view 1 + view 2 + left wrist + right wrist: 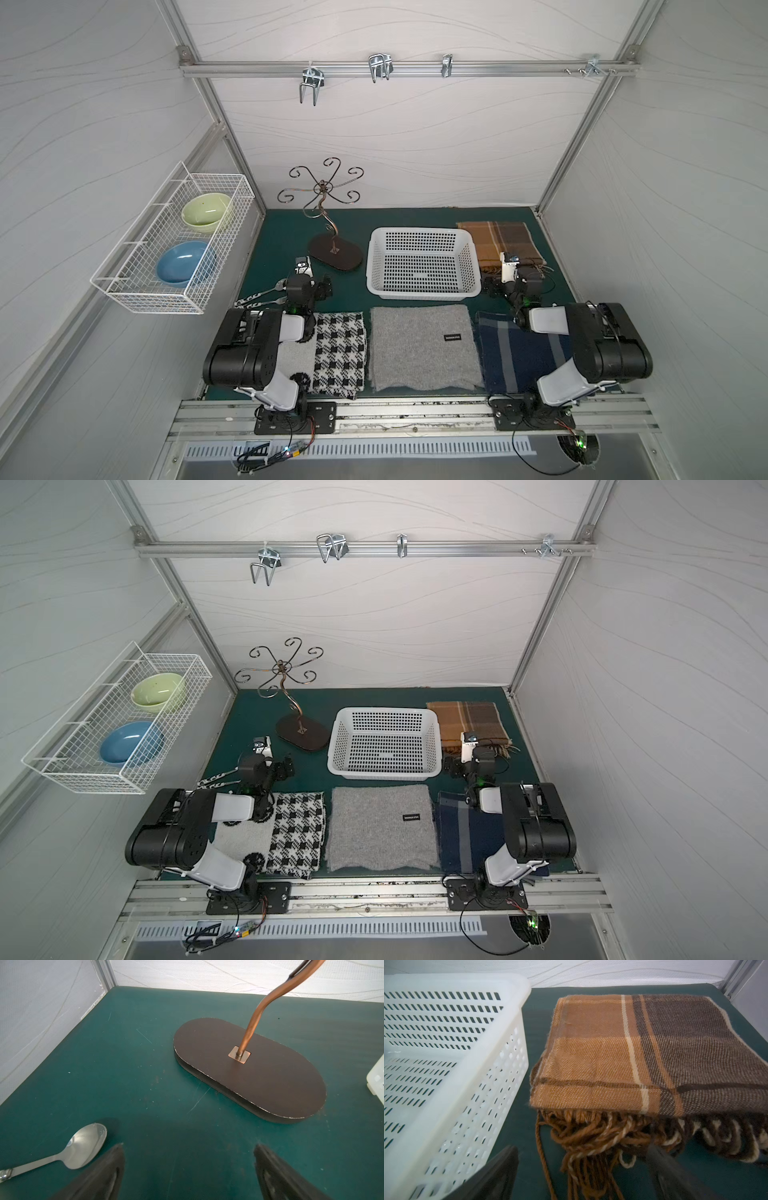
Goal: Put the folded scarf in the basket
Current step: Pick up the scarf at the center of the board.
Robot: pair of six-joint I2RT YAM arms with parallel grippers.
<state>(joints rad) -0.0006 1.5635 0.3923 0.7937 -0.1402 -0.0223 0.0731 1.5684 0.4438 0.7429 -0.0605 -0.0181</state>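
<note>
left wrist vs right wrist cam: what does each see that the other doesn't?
Left wrist only: spoon, the stand's dark oval base and copper stem. Right wrist only: folded brown plaid scarf, fringe toward the camera. Shared: green mat, white basket (only a corner in the left wrist view), and open jaws: left gripper, right gripper.

I counted four folded scarves: checked scarf point(338, 353), grey scarf point(415, 349), navy scarf point(515, 357), brown scarf point(496, 241). Also two baskets point(424, 294), two bowls (green bowl point(205, 212), blue bowl point(185, 264)), one spoon point(83, 1147), one fork point(272, 301), one stand point(334, 253).
</note>
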